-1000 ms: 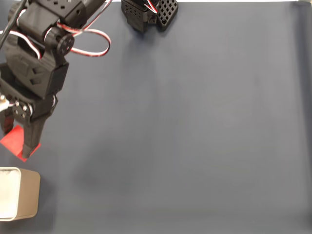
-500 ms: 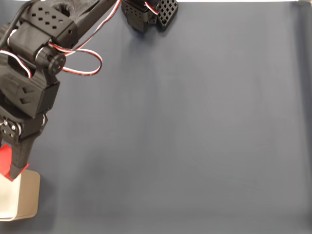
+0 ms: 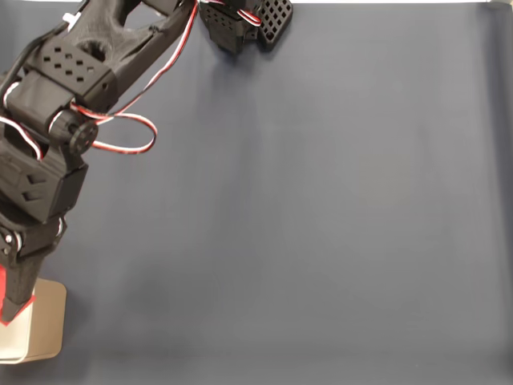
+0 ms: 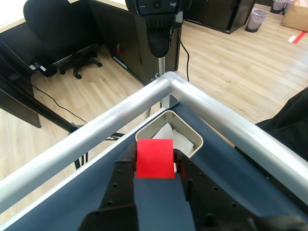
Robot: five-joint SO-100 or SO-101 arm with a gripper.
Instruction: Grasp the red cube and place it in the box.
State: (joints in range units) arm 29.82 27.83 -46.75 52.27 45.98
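Observation:
In the wrist view the red cube [image 4: 155, 158] sits pinched between the two black fingers of my gripper [image 4: 154, 163], which is shut on it. Just beyond the cube lies the box [image 4: 186, 127], beige with a white rim and white inside. In the fixed view the gripper [image 3: 8, 309] hangs at the lower left edge over the left part of the box [image 3: 48, 321]. Only thin red slivers of the cube [image 3: 3, 289] peek out beside the black finger there, and the picture's edge cuts off part of the box.
A dark blue mat [image 3: 304, 208] covers the table. A black mount [image 3: 240, 24] stands at its far edge. In the wrist view silver frame rails [image 4: 96, 130] meet at a corner just past the box, with a camera post [image 4: 159, 33] behind them.
The arm has swung down the fixed view's left side, carrying the cube from the mat above the box to over the box's left part.

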